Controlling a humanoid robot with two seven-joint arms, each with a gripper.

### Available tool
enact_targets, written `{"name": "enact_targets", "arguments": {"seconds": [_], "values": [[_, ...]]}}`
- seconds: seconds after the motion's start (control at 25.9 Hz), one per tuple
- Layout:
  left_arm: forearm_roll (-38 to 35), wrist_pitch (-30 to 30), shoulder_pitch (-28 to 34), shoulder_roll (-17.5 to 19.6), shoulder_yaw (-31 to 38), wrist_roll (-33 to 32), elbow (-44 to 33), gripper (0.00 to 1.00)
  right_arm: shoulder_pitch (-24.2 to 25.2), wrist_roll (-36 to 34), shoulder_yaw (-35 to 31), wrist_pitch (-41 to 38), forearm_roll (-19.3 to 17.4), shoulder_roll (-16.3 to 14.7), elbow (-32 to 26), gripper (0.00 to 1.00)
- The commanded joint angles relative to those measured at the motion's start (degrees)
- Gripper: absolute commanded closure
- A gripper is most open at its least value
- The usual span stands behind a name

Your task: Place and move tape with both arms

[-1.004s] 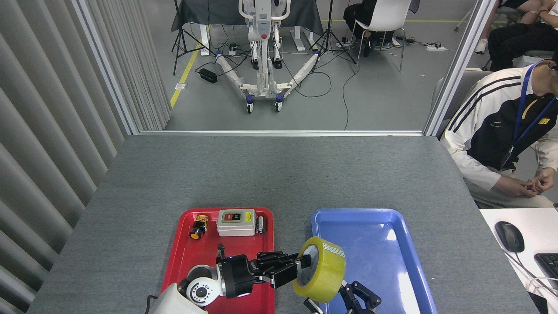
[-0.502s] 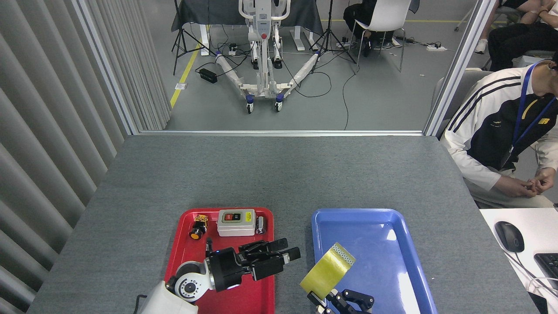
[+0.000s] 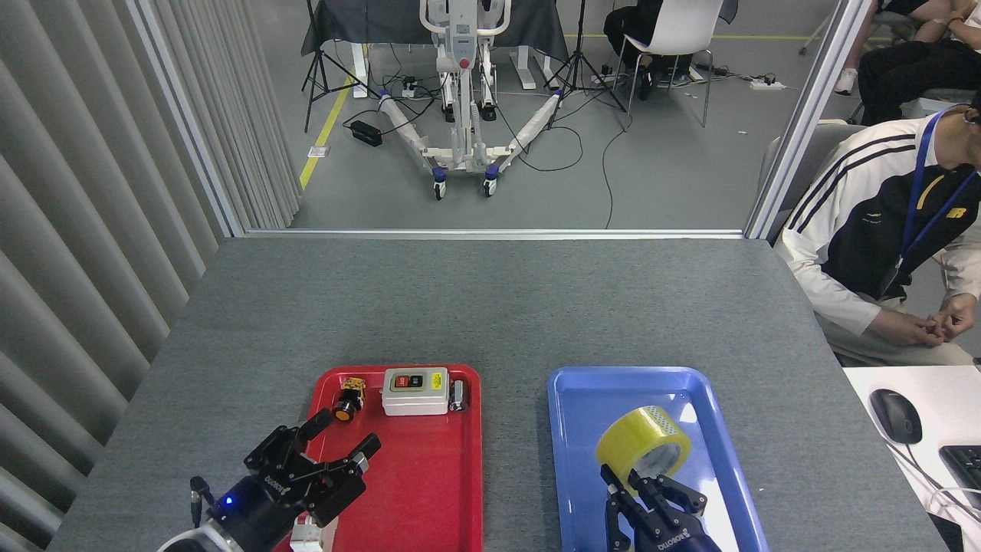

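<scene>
— Where is the tape [image 3: 642, 448]?
— Over the blue tray [image 3: 571, 460], tilted, pinched at its near rim by the right gripper [image 3: 640, 491].
— And the left gripper [image 3: 326, 456]?
— Fingers spread, holding nothing, at the red tray [image 3: 429, 491]'s near left edge. A switch box [image 3: 415, 391] sits at that tray's far end.

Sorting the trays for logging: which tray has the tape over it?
The blue tray, on the right; the tape sits over it at the right gripper. The red tray holds switch parts.

Tape [image 3: 642, 443] held over right tray [image 3: 571, 460], switch box [image 3: 415, 390] at far end of left tray [image 3: 429, 491]
</scene>
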Motion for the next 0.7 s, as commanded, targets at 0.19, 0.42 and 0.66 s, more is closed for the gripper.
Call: {"name": "enact_targets", "arguments": {"seconds": [0.19, 0.42, 0.66], "values": [[-13.63, 24.83, 3.64, -1.27, -5.98, 4.31, -4.58, 0.01, -7.64, 31.73, 0.50, 2.33, -0.72, -0.94, -1.15, 1.00], [-13.36, 28.87, 2.67, 0.49, -5.10, 3.95, -3.00, 0.01, -10.63, 49.13, 0.68, 2.41, -2.56, -0.59, -2.64, 1.00], [-13.01, 25.88, 2.85, 1.02, -5.01, 3.95, -3.08, 0.01, -11.77, 50.89, 0.59, 4.96, -2.65, -0.85, -1.85, 0.01]]}}
